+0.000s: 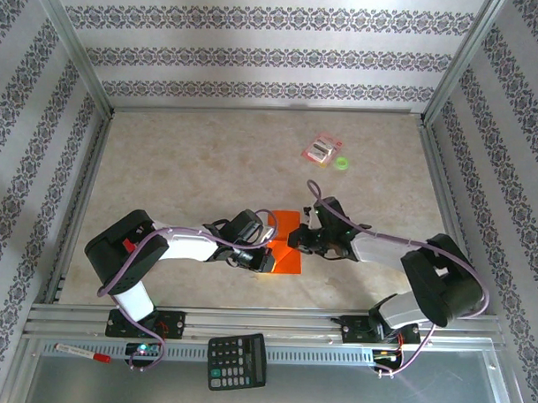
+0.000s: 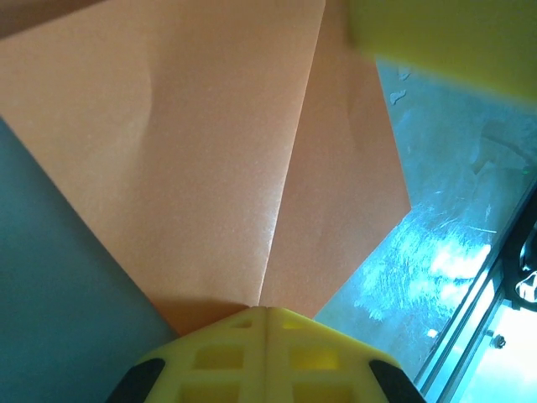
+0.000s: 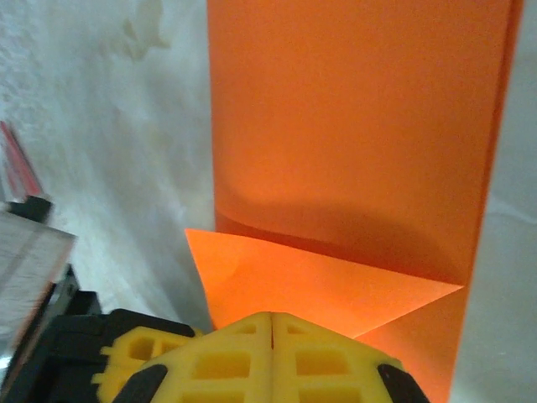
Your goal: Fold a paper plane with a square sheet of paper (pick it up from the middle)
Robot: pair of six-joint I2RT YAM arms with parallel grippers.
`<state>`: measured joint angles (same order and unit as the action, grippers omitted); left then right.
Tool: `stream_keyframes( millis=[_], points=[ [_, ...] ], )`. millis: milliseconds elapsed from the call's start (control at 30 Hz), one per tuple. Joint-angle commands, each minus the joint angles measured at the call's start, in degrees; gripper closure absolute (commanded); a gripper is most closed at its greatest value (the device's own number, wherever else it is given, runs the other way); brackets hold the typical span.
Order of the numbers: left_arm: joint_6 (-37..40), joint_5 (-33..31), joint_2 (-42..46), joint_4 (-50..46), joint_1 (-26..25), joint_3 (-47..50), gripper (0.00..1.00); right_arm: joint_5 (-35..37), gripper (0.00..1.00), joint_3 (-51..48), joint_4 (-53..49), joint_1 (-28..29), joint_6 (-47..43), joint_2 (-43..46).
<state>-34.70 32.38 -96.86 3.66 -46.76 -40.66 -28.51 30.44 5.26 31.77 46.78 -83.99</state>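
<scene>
The square sheet of paper (image 1: 289,261) is bright orange and lies partly folded on the table between my two grippers. In the left wrist view the sheet (image 2: 210,151) rises toward the camera. A long crease runs straight into my left gripper (image 2: 267,309), whose yellow jaws are shut on the fold. In the right wrist view a triangular flap lies folded over the sheet (image 3: 352,109). The flap's near edge is caught in my shut right gripper (image 3: 273,316). From above, the left gripper (image 1: 265,254) and right gripper (image 1: 296,242) nearly meet over the paper. The paper plane is out of view.
A pink-red packet (image 1: 322,149) and a small green ring (image 1: 342,163) lie toward the back right. A black calculator (image 1: 237,360) and a red-tipped pen (image 1: 82,353) rest on the metal rail in front. A finger of the right gripper (image 2: 445,38) shows close by in the left wrist view.
</scene>
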Motion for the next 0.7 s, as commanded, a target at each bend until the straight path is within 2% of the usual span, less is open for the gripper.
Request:
stream_keyframes(
  millis=[0, 300, 667],
  points=[
    [0.8, -4.2, -1.7, -11.3, 0.2, 1.6, 1.0, 2.0, 1.0, -1.0, 3.7, 1.3, 2.0, -3.7],
    [0.6, -3.4, -0.4, -11.7, 0.3, 2.6, 1.0, 4.0, 1.0, -2.8, 3.1, 0.7, 2.0, -8.2],
    [0.0, -2.8, 1.3, -12.2, 0.1, 4.0, 1.0, 5.8, 1.0, -3.7, -1.1, 0.3, 2.0, -9.1]
  ],
)
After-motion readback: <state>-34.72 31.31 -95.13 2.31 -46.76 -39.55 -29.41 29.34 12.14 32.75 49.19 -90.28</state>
